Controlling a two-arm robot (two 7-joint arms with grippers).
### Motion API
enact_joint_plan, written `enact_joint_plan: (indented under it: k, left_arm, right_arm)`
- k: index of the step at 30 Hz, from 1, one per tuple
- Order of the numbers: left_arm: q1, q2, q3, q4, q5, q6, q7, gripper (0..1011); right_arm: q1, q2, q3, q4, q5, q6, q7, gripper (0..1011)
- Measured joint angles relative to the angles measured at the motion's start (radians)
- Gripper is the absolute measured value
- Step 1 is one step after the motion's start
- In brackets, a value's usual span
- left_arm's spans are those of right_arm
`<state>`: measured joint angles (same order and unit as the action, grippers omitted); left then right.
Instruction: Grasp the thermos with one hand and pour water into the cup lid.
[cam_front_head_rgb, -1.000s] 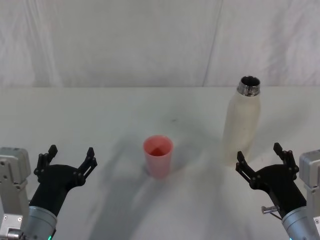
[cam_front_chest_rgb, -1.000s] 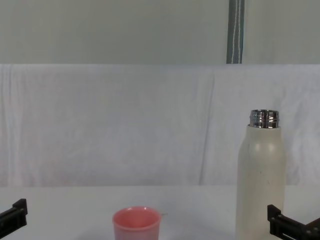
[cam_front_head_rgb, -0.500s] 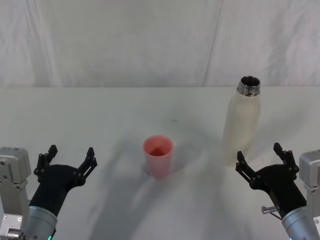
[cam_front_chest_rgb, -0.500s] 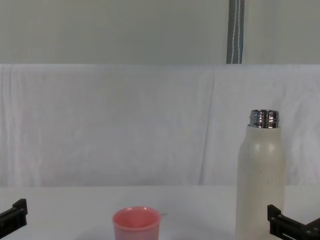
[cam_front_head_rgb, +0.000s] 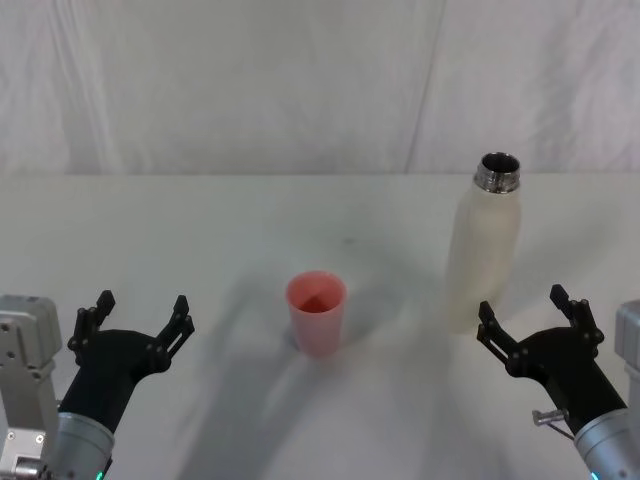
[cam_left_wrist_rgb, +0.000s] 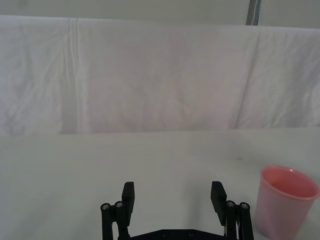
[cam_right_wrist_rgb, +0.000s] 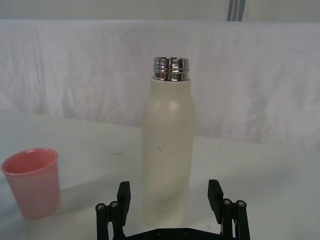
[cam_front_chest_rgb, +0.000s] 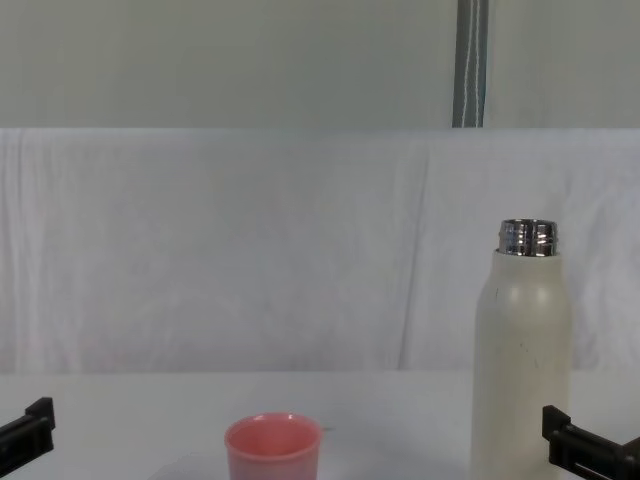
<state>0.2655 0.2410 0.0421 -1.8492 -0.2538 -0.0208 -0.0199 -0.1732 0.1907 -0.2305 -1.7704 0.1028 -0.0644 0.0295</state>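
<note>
Since the frame half a second earlier, the right gripper (cam_front_head_rgb: 531, 312) had shifted slightly to the right in the head view; nothing else had moved. Head view: the thermos (cam_front_head_rgb: 484, 243) stood upright on the white table (cam_front_head_rgb: 200, 230), uncapped, just beyond the right gripper, whose fingers were spread wide and held nothing. The cup lid (cam_front_head_rgb: 317, 312) sat upright near the table's middle, well to the left of the thermos. The left gripper (cam_front_head_rgb: 139, 311) hung at lower left, likewise fully spread and empty, apart from the cup lid. Left wrist view: the left gripper's fingers (cam_left_wrist_rgb: 128, 196) stood wide apart over bare table, with the cup lid (cam_left_wrist_rgb: 285, 201) off to one side. Right wrist view: the thermos (cam_right_wrist_rgb: 167, 155) stood directly ahead between the lines of the open fingers (cam_right_wrist_rgb: 124, 195), not touched; the cup lid (cam_right_wrist_rgb: 33, 181) was well apart from it. Chest view: the thermos (cam_front_chest_rgb: 523, 363) rose at right, the cup lid (cam_front_chest_rgb: 273, 447) low at centre, and the right gripper's tip (cam_front_chest_rgb: 585, 452) showed beside the thermos base.
</note>
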Motion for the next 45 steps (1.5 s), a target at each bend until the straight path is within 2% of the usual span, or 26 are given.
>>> enact_joint_plan:
  k: [8,12,17,26,45]
  left_arm:
    - [0.0,0.0,0.0,0.0,0.0,0.0,0.0,1001]
    - [0.0,0.0,0.0,0.0,0.0,0.0,0.0,1001]
    - [0.0,0.0,0.0,0.0,0.0,0.0,0.0,1001]
    - [0.0,0.0,0.0,0.0,0.0,0.0,0.0,1001]
    - [0.0,0.0,0.0,0.0,0.0,0.0,0.0,1001]
  right_arm:
    - [0.027,-0.007,0.025,0.044,0.049,-0.034,0.082,1000]
    - [0.048,-0.021,0.036,0.09,0.081,-0.075,0.135,1000]
    - [0.071,-0.03,0.04,0.133,0.1,-0.104,0.169,1000]
    - [0.124,-0.031,0.04,0.204,0.109,-0.13,0.204,1000]
    - [0.229,-0.032,0.036,0.317,0.124,-0.135,0.237,1000]
